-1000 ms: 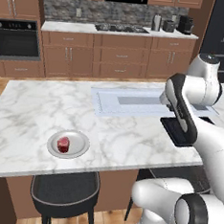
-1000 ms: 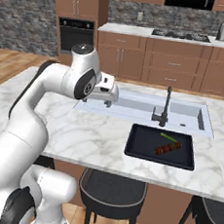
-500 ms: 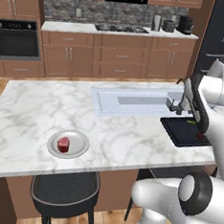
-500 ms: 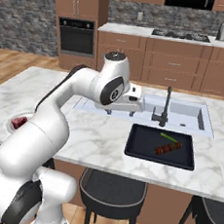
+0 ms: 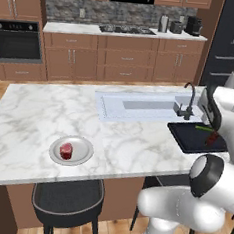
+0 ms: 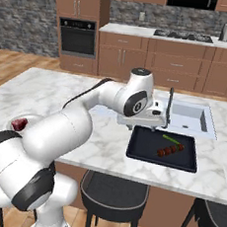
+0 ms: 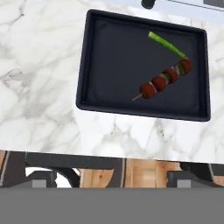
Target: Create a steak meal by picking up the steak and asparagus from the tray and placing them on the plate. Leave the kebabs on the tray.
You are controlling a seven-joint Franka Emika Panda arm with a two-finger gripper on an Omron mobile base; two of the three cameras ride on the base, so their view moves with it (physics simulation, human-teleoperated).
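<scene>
- Arm was stretched way out across the worktop toward its right end.
- Gripper (image 6: 140, 122) hung high above the tray's near-left edge, jaws wide apart, nothing in them.

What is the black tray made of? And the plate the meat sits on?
The tray looks like matte black metal or plastic: flat, dull, with a low raised rim. The plate looks like glazed light-grey ceramic, smooth with a soft sheen. Both are rendered, so that is a guess.

Arm has swung right along the worktop, from beside the sink to over the tray (image 6: 162, 149).
</scene>
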